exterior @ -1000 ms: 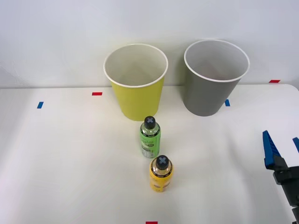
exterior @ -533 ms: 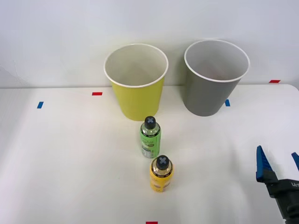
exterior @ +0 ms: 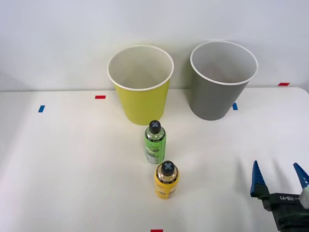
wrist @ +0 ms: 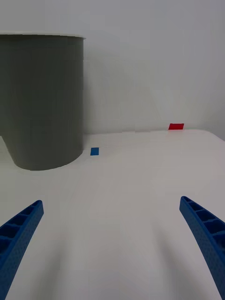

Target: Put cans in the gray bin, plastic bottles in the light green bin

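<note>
Bins first, as I see them in the front view: the light green bin [exterior: 140, 84] stands at the far middle of the white worktop [exterior: 72, 164], and the gray bin [exterior: 223, 79] stands to its right, a little apart, both upright against the wall. Just in front of the light green bin I see the green-labelled bottle [exterior: 155, 142] standing upright, and nearer to me the yellow-labelled bottle [exterior: 166, 180], almost in one line with it. Both have black caps with a pale cross. My right tool [exterior: 280, 179] is at the near right corner, well apart from the bottles, with its two blue fingers spread wide and nothing between them. Small red and blue tape marks lie on the worktop.

From the right wrist view, the two fingers [wrist: 18, 236] stand wide apart over bare worktop. The gray bin [wrist: 42, 98] is ahead, with a blue tape mark [wrist: 94, 151] just beside its base and a red tape mark [wrist: 176, 126] farther off by the wall.
</note>
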Tool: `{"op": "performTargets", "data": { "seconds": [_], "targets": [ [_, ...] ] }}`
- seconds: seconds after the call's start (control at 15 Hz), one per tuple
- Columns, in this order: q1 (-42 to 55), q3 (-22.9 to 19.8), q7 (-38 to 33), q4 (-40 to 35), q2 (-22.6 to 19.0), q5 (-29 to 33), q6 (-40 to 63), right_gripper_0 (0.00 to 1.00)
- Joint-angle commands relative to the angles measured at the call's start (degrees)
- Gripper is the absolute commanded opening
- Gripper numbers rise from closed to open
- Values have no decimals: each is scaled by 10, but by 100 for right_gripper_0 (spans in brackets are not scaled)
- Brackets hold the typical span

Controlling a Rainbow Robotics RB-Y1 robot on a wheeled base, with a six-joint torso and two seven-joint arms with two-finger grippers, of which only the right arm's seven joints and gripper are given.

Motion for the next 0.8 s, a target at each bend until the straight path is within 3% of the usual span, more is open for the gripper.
{"op": "performTargets", "data": {
  "seconds": [0.07,0.27,0.47,0.8],
  "targets": [
    [7,17,76,29,0,-41,-33,100],
    [26,37,124,29,-12,-23,-39,100],
    [37,85,124,29,-50,-12,-39,100],
    [43,118,135,29,-81,-12,-40,100]
  ]
}}
